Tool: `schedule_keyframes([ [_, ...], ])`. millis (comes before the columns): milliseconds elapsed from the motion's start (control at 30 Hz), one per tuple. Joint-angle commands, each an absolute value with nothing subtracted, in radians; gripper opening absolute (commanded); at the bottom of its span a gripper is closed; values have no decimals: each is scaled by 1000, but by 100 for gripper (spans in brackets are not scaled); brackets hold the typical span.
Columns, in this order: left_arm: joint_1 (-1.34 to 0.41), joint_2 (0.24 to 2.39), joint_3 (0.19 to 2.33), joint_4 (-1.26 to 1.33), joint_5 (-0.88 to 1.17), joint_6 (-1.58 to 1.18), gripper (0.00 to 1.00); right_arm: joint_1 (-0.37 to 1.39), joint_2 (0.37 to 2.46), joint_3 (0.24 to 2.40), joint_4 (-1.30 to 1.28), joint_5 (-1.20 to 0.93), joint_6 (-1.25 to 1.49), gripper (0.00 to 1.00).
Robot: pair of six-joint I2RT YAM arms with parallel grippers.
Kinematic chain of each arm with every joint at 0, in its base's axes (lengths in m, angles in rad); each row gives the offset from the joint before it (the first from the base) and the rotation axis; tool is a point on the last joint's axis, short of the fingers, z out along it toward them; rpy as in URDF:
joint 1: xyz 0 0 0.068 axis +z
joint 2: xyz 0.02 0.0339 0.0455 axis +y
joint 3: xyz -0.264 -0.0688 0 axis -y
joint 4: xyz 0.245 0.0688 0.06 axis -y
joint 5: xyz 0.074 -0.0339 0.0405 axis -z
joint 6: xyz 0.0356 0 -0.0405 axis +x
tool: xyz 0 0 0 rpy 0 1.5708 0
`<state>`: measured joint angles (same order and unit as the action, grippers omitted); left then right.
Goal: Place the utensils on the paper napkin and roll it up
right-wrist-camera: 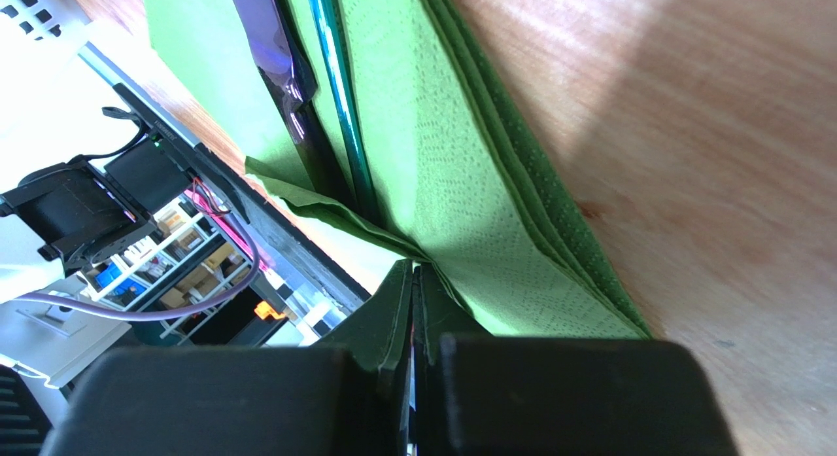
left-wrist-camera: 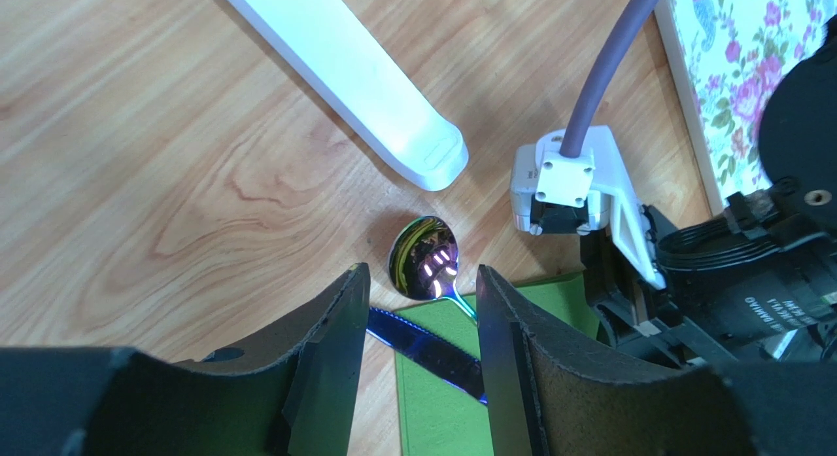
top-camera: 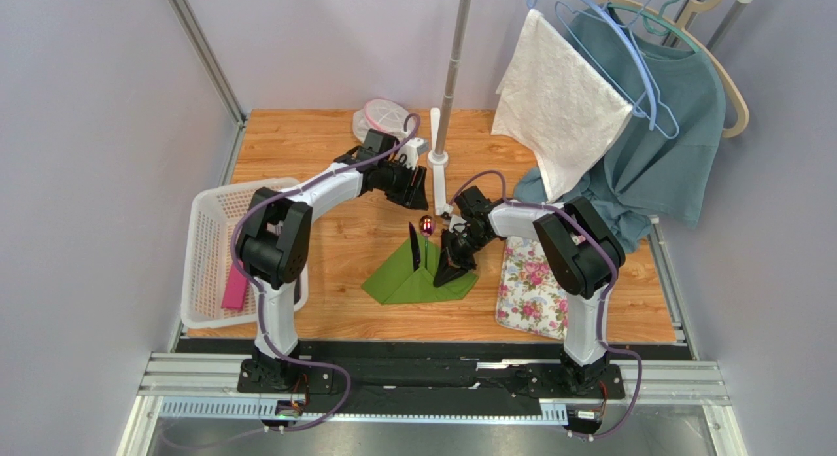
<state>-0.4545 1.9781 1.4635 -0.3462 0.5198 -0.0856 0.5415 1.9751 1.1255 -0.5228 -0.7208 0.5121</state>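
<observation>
Two-claw napkin roll, and this is the sketchy part. My right claw [right-wrist-camera: 413, 284] is clamped shut on a fold of the green napkin [right-wrist-camera: 472, 171], pinching the layers together at one edge and tenting that side up off the table [left-wrist-camera: 147, 132]. My left claw [left-wrist-camera: 420, 279] is open with nothing in it, hanging right over the spoon [left-wrist-camera: 418, 255]. The utensils [top-camera: 416, 248] lie side by side on the napkin in the middle of the table, just left of the floral mat [top-camera: 530, 279]. The knife [left-wrist-camera: 432, 350] sits on the green, but its tip and the spoon's bowl poke past the edge onto bare wood. My worries: if I pull the fold over too fast, the paper will probably drag instead of rolling, and the utensils could slide or fan out, since nothing pins them down. That spoon bowl may catch on the wood or stick out of the roll and pry it open. The napkin looks thin, so a hard tug from a pinched edge could tear it, or I might lift only some of the layers. And my two claws are close together, so bringing the left one down to steady the spoon risks bumping the right wrist or knocking the spoon off the paper.
</observation>
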Motion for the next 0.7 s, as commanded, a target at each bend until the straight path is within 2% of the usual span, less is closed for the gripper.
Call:
schedule_keyframes([
  [0, -456, 2023, 1511, -321, 592, -20, 48, 531, 1991, 1101, -511, -650, 502, 1],
  [300, -454, 2100, 1569, -342, 583, -2, 42, 531, 1997, 1103, -511, -653, 505, 1],
  [667, -454, 2138, 1577, -341, 612, -2, 44, 529, 2002, 1104, -511, -650, 505, 1],
])
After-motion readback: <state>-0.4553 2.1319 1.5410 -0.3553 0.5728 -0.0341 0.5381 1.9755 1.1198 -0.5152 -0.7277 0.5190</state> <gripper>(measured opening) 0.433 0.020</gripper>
